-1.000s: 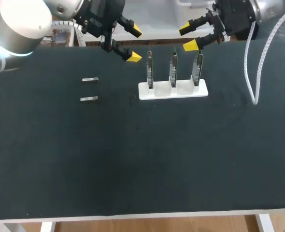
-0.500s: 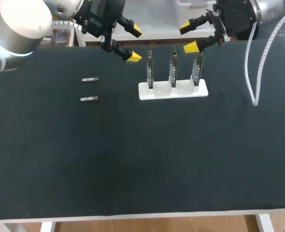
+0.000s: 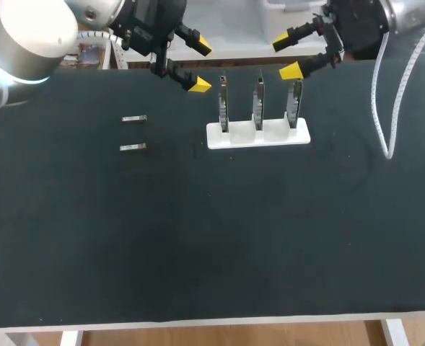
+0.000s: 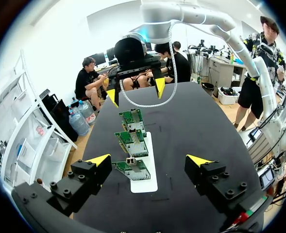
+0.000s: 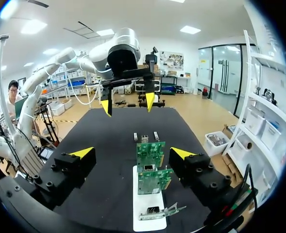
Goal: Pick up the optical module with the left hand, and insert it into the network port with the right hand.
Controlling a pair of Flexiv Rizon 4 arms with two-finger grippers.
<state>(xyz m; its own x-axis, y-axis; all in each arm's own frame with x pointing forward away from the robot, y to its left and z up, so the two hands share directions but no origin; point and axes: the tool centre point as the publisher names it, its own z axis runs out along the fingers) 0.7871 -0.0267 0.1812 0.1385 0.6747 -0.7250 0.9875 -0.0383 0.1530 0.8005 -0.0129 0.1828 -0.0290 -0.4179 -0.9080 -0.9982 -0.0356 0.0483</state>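
While both arms are hanging over the far edge of the black table (image 3: 198, 238), neither one is holding anything. Coming in from the ten o'clock corner of the head view, the left gripper (image 3: 200, 65) is hovering with its yellow-tipped fingers spread wide and nothing between them, at about eleven o'clock from the white holder (image 3: 259, 135). The right gripper (image 3: 286, 57), coming in from the one o'clock corner, is gaping just as wide and touching nothing, at roughly one o'clock from the holder's middle.

Three circuit boards (image 3: 258, 104) are standing upright in a row on the holder. The first optical module (image 3: 134, 119) is lying flat on the table at about nine o'clock from the holder, well apart from both grippers. The second optical module (image 3: 133, 147) is lying at six o'clock from the first, near it but not touching.

Each wrist view is showing its own fingers standing wide apart, with the row of boards ahead of them and the other arm's open gripper facing from beyond the row. A white cable (image 3: 382, 108) is trailing from the right arm over the table at three o'clock from the holder.
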